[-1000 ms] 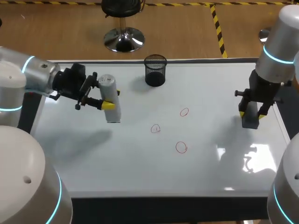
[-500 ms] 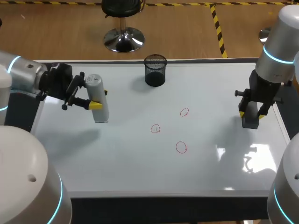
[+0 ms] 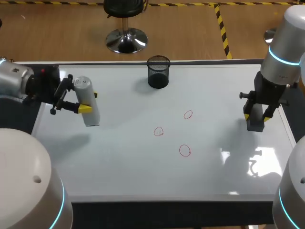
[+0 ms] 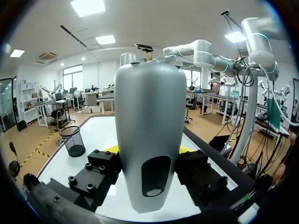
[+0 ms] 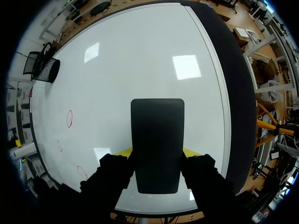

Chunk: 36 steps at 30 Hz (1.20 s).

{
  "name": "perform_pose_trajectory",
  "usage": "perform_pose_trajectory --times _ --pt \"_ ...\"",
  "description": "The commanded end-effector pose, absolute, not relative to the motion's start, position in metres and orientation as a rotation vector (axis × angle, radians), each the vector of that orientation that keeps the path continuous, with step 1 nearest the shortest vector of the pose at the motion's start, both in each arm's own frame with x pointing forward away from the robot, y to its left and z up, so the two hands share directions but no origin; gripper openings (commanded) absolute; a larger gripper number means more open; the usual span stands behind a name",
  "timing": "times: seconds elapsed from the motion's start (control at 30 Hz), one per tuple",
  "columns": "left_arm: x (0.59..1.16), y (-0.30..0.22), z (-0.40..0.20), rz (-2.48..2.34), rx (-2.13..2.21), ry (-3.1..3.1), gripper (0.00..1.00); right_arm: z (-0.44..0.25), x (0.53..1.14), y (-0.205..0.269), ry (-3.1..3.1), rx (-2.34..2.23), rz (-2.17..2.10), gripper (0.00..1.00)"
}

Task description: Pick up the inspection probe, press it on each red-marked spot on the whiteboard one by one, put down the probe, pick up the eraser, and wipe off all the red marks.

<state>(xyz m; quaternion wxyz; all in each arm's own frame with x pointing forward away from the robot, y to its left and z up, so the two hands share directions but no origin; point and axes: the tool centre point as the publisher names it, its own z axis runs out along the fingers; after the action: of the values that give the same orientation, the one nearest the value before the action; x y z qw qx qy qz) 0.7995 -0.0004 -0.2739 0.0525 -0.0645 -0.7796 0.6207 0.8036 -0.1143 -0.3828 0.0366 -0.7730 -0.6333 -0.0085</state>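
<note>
The whiteboard (image 3: pixel 143 176) covers your desk. At its left edge the left gripper (image 3: pixel 89 101) has its fingers clamped on the grey probe (image 4: pixel 149 116), held upright. Near the right edge the right gripper (image 3: pixel 256 118) has its fingers clamped on the dark eraser (image 5: pixel 157 144). The three red marks (image 3: pixel 185 150) sit unwiped mid-board, well apart from both. You seem to be at the put-down step: lower the probe, release it, then bring the eraser flat onto the nearest mark.

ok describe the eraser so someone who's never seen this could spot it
Start at the whiteboard and go to its right edge, where the right gripper points down. The eraser is the flat dark block clamped between its yellow tips; the probe, far left, is a rounded silver-grey body.
</note>
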Motion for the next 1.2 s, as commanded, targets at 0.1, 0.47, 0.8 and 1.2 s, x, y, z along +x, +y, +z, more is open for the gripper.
perform_pose_trajectory --times 0.1,0.47,0.8,1.2 --pt "0.7949 0.0084 -0.2679 1.898 -0.198 -2.374 0.00 -0.3812 0.8033 -0.1152 -1.945 -2.371 -0.026 0.00" --pt "0.7945 0.0093 -0.2675 1.899 -0.197 -2.374 0.00 -0.3812 0.8033 -0.1152 -1.945 -2.371 -0.026 0.00" --pt "0.7945 0.0093 -0.2675 1.899 -0.197 -2.374 0.00 -0.3812 0.8033 -0.1152 -1.945 -2.371 -0.026 0.00" --pt "0.7945 0.0093 -0.2675 1.899 -0.197 -2.374 0.00 -0.3812 0.8033 -0.1152 -1.945 -2.371 -0.026 0.00"
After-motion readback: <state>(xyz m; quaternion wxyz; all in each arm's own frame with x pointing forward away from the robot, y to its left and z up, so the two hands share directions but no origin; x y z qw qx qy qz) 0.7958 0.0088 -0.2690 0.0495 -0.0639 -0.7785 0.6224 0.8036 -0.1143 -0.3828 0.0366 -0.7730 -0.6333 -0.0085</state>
